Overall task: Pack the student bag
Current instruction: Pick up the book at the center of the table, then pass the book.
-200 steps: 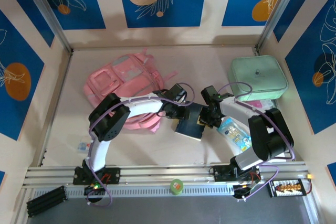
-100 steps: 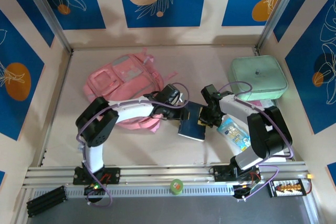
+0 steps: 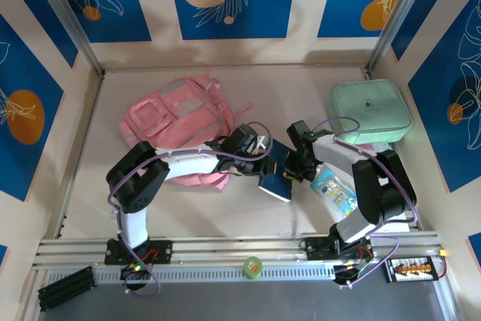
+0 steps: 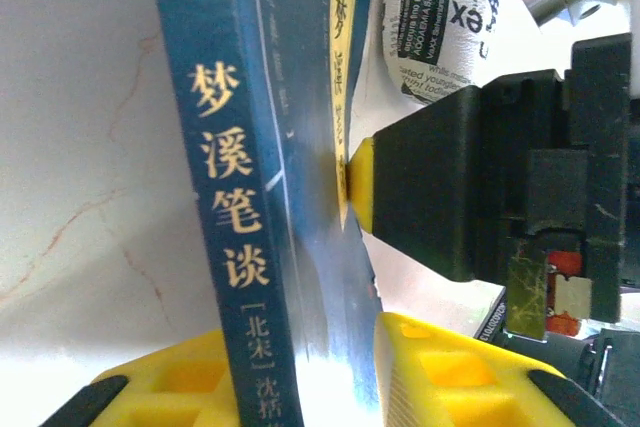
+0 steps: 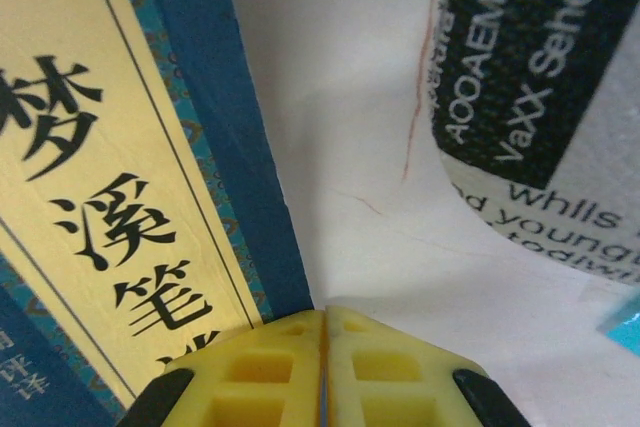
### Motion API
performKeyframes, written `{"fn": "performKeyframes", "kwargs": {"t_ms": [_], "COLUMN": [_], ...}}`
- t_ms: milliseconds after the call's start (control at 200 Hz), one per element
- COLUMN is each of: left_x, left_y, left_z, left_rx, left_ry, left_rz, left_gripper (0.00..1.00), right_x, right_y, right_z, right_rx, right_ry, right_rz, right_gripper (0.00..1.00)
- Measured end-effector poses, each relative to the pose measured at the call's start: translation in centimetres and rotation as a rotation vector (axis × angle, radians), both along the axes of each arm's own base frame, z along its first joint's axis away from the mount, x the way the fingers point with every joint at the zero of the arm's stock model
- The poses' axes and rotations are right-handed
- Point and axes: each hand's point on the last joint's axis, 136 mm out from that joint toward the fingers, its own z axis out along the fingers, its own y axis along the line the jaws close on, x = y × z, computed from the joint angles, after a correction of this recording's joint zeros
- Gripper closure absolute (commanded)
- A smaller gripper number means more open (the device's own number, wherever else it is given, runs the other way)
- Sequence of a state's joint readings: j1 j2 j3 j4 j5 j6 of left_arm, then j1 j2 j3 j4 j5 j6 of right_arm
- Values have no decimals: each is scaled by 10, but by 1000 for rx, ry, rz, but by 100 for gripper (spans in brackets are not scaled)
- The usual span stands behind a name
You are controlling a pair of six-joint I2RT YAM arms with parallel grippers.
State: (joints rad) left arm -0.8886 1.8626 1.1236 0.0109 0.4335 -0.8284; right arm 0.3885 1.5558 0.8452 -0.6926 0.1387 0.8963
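The student bag (image 3: 176, 122) lay flat at the far left of the table (image 3: 225, 219), its near right edge under the left arm. At the centre, the left gripper (image 4: 310, 372) pinched a dark blue book (image 3: 275, 176) with gold Chinese lettering between its yellow fingers. The right gripper (image 5: 322, 335), its fingers pressed together, touched the book's cover from the right, with a mint-green zip case (image 3: 370, 110) at far right.
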Motion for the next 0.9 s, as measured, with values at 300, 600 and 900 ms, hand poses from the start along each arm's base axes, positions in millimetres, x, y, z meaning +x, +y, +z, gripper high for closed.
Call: {"fn": "performKeyframes", "kwargs": {"t_ms": [300,600,900], "left_x": [2,20,85], "left_y": [7,28,69], "left_z": [-6,11,78], "left_rx": [43,92,67], "left_ry": [-19,-66,-238], "left_rz": [6,69,262], "left_gripper": [95,100,100], "right_x": [1,31,62], "right_y": [0,8,33], "right_z": [1,46,115], "right_rx": [-2,110,334], "right_ry": [-5,-227,-517], "right_rz": [4,29,89], "right_gripper": [85,51,22]}}
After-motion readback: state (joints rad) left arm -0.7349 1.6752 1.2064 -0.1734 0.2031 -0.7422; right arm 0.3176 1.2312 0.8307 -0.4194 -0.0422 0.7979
